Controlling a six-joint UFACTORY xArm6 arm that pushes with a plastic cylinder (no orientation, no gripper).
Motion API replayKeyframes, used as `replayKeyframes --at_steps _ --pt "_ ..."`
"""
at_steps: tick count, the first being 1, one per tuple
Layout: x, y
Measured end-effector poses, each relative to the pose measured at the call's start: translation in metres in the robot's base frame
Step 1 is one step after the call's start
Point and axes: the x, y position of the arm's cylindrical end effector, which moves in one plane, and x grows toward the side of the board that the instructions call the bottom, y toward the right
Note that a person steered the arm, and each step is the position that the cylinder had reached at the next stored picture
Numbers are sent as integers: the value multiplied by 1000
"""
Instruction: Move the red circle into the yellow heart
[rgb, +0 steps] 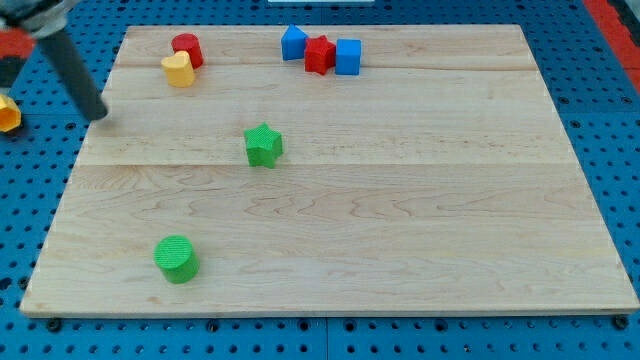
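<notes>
My tip (99, 117) rests at the worktop's (400, 230) left edge, grasping nothing, well clear of the blocks. Up right, the red circle (187, 48) already touches the yellow heart (178, 70). The circle looks light, rigid and slippery, likely to roll off-line; I'd push its top-right side.

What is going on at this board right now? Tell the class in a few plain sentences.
A robot arm with a dark rod is meant to push the red circle into the yellow heart. The two already sit touching near the board's top left corner. My tip rests at the board's left edge, below and left of them, touching no block. Two blue blocks flank a red block at the top; a green star and green circle lie lower.
</notes>
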Motion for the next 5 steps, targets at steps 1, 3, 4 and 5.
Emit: replayKeyframes --at_steps 1,3,4,5 --pt "-27 50" --pt "-27 81" --pt "-51 87" --pt "-65 66"
